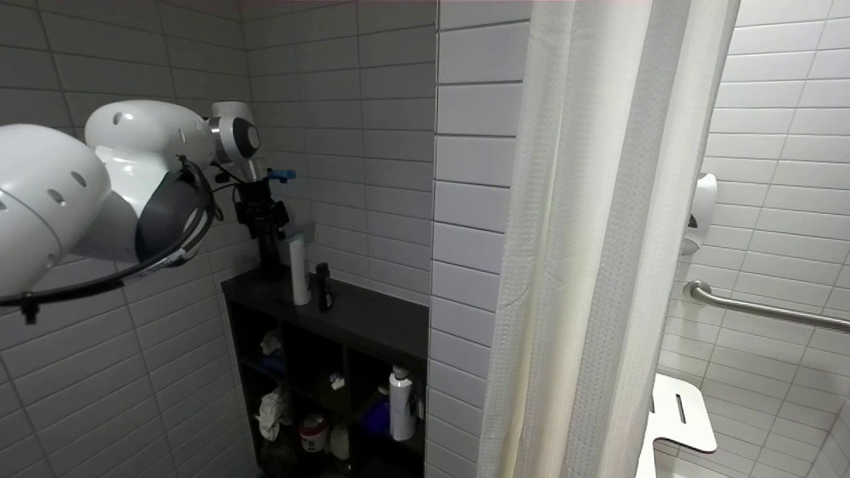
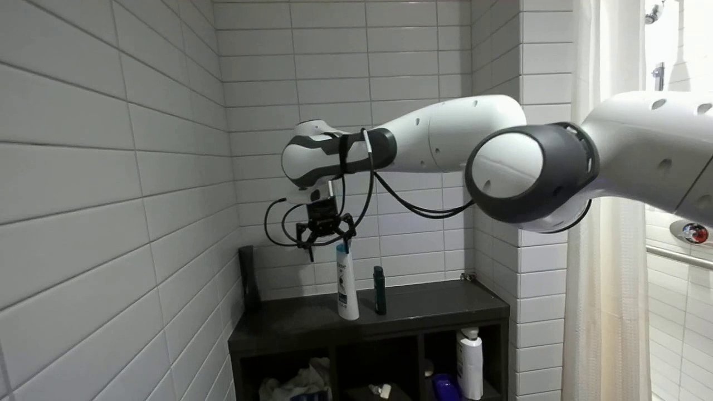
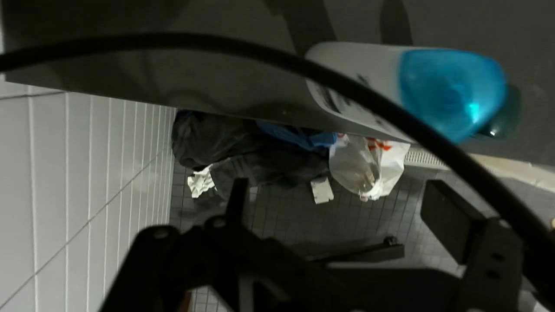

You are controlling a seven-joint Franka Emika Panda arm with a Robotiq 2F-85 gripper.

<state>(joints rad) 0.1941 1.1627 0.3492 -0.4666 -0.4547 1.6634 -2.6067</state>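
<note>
My gripper (image 3: 338,190) stands open in the wrist view, its fingers wide apart with only distant floor showing between them. Nearest to it is a white bottle with a translucent blue cap (image 3: 451,91), beyond the fingers in that view. In an exterior view the gripper (image 2: 328,256) hangs fingers down near the top of the white bottle (image 2: 346,289); whether a finger touches it I cannot tell. The bottle stands upright on the dark shelf top (image 2: 434,298). Right of it is a small dark green bottle (image 2: 379,292), mostly hidden behind the blue cap in the wrist view.
A tall black object (image 2: 249,278) stands by the tiled wall (image 2: 111,223). Cubbies below hold cloth (image 2: 301,381) and a white bottle (image 2: 470,365). A curtain (image 1: 584,232) hangs beside the unit. A black cable (image 3: 303,65) crosses the wrist view; a plastic bag (image 3: 355,167) lies below.
</note>
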